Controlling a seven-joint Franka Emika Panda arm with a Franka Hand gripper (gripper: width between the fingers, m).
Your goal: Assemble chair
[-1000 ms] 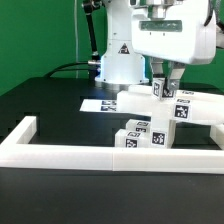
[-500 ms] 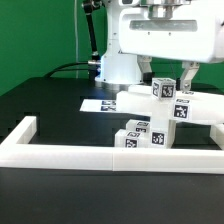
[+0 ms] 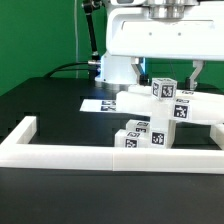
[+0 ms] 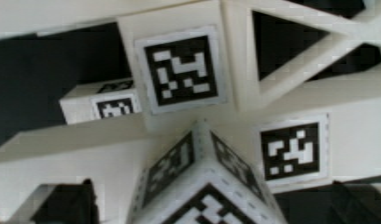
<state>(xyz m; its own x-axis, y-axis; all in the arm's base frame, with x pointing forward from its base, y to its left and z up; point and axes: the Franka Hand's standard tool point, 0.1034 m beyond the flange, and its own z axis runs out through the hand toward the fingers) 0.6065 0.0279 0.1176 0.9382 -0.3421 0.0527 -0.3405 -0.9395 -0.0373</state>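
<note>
Showing chair (image 4: 187, 70) tags close-up; exterior perhaps partial.

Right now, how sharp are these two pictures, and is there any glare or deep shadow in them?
Exterior view: evenly lit and fairly sharp, no glare; the white border frame looks bright against the black table. Wrist view: very close to the chair parts, edges soft and slightly blurred, tags still readable, dark gaps between the pieces.

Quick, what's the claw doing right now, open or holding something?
Claw: open, holding nothing, fingers either side of the tagged chair block.
</note>
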